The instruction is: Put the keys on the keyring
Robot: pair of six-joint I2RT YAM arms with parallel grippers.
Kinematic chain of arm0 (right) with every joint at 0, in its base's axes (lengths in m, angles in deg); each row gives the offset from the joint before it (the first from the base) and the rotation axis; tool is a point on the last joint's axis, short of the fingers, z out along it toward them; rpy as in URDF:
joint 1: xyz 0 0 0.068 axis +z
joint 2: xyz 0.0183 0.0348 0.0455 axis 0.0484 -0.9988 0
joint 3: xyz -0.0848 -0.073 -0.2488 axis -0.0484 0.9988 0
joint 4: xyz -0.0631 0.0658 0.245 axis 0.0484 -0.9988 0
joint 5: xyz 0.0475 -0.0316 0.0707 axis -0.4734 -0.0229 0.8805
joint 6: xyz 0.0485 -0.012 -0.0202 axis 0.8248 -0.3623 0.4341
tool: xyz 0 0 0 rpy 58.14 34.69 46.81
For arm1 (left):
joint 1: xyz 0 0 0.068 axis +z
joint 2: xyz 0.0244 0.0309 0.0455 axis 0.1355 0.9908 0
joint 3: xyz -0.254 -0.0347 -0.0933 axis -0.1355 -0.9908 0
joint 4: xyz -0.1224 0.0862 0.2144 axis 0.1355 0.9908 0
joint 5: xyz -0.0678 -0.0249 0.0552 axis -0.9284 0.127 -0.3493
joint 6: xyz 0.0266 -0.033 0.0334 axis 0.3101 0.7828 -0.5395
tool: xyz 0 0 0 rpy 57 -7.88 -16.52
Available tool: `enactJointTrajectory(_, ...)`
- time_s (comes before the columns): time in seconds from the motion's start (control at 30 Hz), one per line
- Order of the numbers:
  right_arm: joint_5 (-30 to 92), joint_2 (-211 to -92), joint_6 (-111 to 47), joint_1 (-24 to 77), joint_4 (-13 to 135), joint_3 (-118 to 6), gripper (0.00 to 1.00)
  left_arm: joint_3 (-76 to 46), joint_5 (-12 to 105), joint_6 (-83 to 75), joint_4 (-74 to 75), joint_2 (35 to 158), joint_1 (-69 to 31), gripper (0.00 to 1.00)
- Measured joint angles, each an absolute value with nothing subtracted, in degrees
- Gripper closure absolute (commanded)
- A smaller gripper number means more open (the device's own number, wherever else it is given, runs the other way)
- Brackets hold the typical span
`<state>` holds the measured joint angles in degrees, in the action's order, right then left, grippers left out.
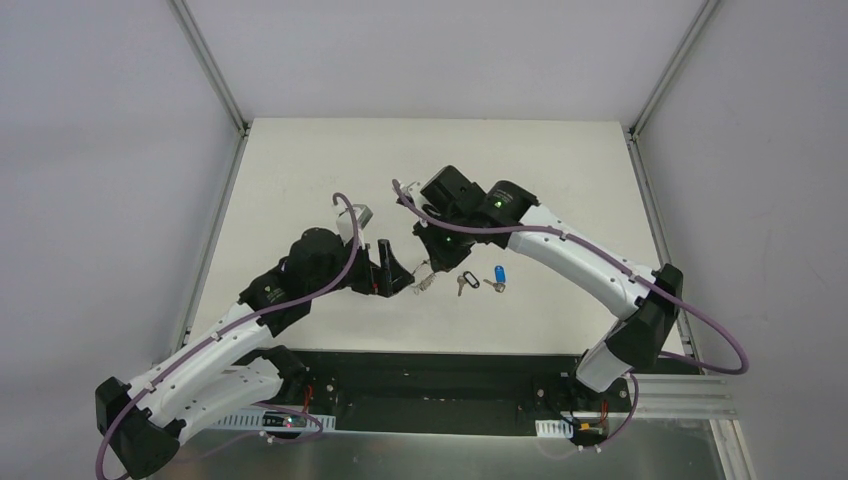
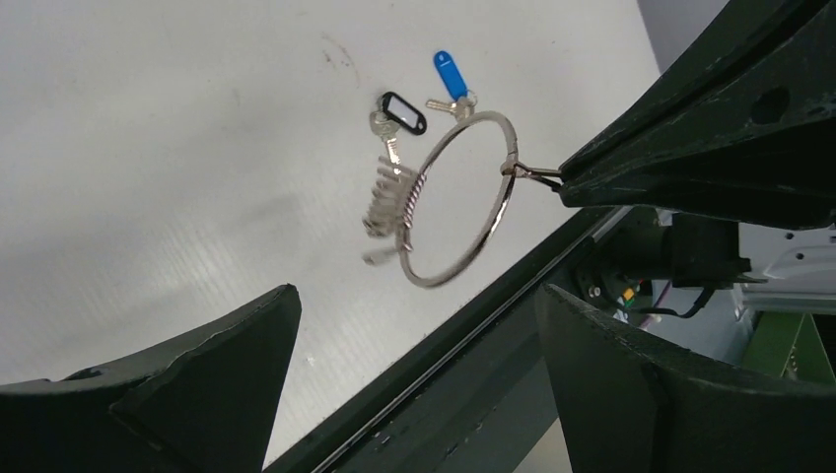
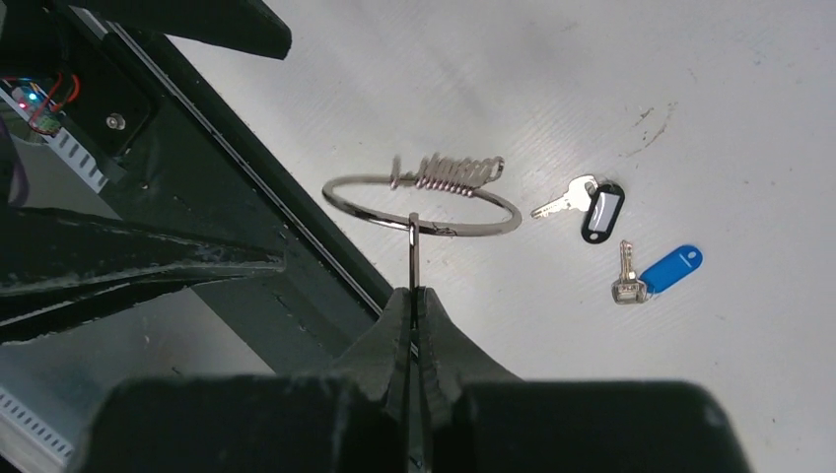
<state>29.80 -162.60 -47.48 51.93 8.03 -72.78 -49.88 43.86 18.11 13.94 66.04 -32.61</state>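
The keyring (image 3: 340,197), a thin silver wire ring with a coiled part, hangs well above the white table. My right gripper (image 3: 414,293) is shut on the small metal piece (image 3: 414,246) attached to it. In the top view the right gripper (image 1: 432,262) holds the keyring (image 1: 425,278) near the table's front middle. My left gripper (image 1: 395,275) is open and empty just left of the ring, which shows ahead of its jaws in the left wrist view (image 2: 506,187). The black-headed key (image 3: 601,210) and the blue-headed key (image 3: 670,268) lie loose on the table beside the ring, also seen from above as black (image 1: 468,280) and blue (image 1: 498,275).
The table's black front edge rail (image 2: 473,325) runs in front of both grippers. Metal frame posts (image 1: 210,65) stand at the back corners. White table surface (image 1: 330,170) spreads behind the arms.
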Motion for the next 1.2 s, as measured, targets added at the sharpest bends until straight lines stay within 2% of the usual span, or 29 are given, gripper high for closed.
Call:
enactJointTrajectory(0.57, 29.19, -169.42, -37.43, 52.28, -13.26, -96.36, 1.00, -46.78, 35.12, 11.05, 2.79, 66.72, -32.61, 0.11)
enactJointTrajectory(0.97, 32.20, -173.22, -33.45, 52.28, -16.95, -101.98, 1.00, -50.80, 26.07, 3.40, -9.16, 71.42, -32.66, 0.11)
enactJointTrajectory(1.2, 33.67, -173.70, -33.01, 52.28, -18.28, -103.11, 1.00, -51.28, 23.77, -0.40, -12.90, 73.06, -32.74, 0.17)
